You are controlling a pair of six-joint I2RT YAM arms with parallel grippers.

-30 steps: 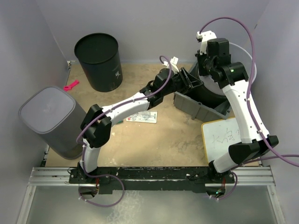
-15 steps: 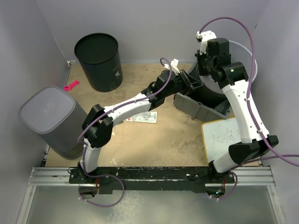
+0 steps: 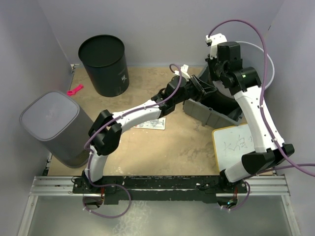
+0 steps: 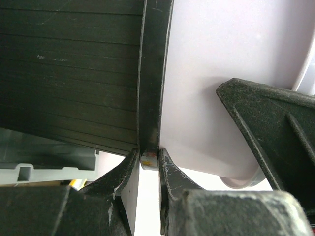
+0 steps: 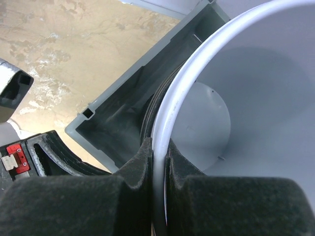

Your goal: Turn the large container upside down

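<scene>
White at the rim and pale inside, the large container (image 5: 256, 88) is held at the far right corner of the worktop (image 3: 182, 147). Its rim is clamped between the closed fingers of the right pincer (image 5: 158, 147). The left pincer (image 4: 149, 160) is shut on the rim of a dark ribbed pot (image 4: 69, 73) pressed against the pale wall (whether one is nested in the other cannot be told). A grey tray (image 3: 209, 115) lies just beside them. Compared with a second ago, the left arm has barely moved. More of the white rim is seen behind the right wrist.
</scene>
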